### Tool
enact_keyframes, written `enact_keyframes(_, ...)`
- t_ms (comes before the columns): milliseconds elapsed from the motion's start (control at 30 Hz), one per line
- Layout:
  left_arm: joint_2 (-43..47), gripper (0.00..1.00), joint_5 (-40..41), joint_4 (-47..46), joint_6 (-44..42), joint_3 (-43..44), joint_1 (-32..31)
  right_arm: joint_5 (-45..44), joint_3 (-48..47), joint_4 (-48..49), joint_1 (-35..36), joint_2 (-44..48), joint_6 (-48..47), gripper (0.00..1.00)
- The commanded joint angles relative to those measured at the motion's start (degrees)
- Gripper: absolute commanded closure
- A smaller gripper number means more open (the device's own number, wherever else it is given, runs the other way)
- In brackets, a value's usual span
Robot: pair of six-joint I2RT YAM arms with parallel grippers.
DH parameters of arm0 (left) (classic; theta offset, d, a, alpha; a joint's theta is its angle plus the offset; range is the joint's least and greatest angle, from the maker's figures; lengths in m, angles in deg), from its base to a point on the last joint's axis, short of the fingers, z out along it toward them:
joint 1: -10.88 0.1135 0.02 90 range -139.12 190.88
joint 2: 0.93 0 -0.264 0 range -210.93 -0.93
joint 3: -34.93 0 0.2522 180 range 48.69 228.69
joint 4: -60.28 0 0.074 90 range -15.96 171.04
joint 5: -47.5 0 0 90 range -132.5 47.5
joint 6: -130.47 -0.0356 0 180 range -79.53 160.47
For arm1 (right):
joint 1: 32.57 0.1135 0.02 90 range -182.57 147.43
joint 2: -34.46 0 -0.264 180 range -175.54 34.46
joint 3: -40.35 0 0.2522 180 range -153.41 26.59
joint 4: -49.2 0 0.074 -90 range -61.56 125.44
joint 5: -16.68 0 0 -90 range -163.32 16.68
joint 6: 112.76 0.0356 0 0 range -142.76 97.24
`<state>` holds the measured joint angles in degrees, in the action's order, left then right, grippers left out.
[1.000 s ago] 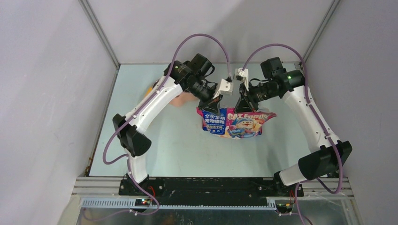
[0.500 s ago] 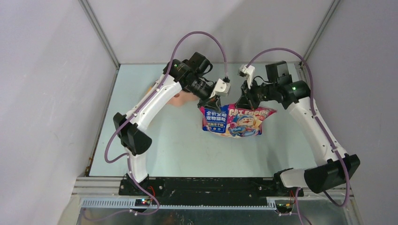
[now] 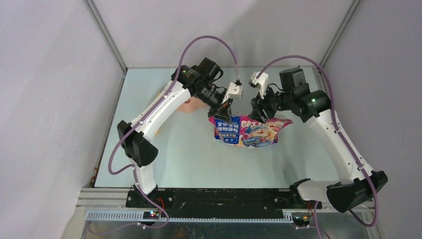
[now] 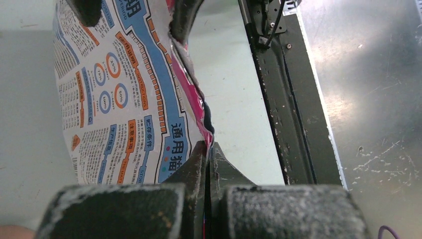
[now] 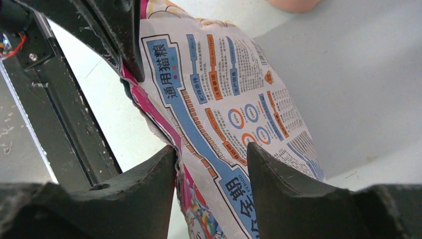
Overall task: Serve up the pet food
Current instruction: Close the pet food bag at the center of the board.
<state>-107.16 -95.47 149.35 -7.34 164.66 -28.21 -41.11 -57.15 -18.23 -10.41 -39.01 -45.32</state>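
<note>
1. Grey-white walls enclose a pale green table. A black base rail runs along the table's 6 o'clock edge and carries both arms.
2. Task item: the cat food bag sits near the table centre, slightly toward 3 o'clock. Its printed blue, pink and white front faces the top camera. Its upper edge is raised at the 12 o'clock side. The kibble is not visible, and contact between the bag's lower end and the table cannot be confirmed.
3. Left gripper: located at the bag's 10 o'clock corner. In the left wrist view the left gripper has its jaws pressed together on the pink side seam of the bag, with no gap showing beyond the film.
4. Right gripper: located at the bag's 12 o'clock edge, just beside the left gripper. In the right wrist view the right gripper has its jaws standing apart. The bag's text-printed back panel passes between them. One fingertip lies against the pink seam, and the other stands clear of the film. The bag is not clamped on this side.
5. Other item: a pink rounded object lies at the bag's 9 o'clock side, partly hidden behind the left arm. Its type cannot be determined.
6. Cabling: one purple cable arcs above each wrist.
</note>
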Motion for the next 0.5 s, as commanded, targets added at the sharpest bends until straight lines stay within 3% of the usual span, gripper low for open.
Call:
enact_keyframes(0, 4.1, 1.0, -4.2, 2.4, 5.1, 0.2, 0.0, -4.9, -1.8, -1.3, 2.8, -0.5, -2.4, 0.43)
enact_keyframes(100, 4.1, 1.0, -3.7, 1.1, 6.2, 0.1, 0.1, -8.6, -1.5, -1.4, 5.7, -1.5, -2.7, 0.45)
enact_keyframes(200, 4.7, 1.0, -3.2, -0.4, 7.9, -0.9, 0.3, -20.3, -0.5, -0.4, 8.8, -1.4, -2.5, 0.6)
enact_keyframes(333, 5.3, 1.0, -3.0, -2.1, 8.7, -2.3, 1.1, -27.8, 1.4, 2.3, 10.3, 2.0, -2.2, 0.77)
enact_keyframes(467, 5.3, 1.0, -3.2, -1.6, 8.0, -3.1, 2.0, -34.0, 3.1, 5.2, 10.5, 6.1, -3.1, 0.79)
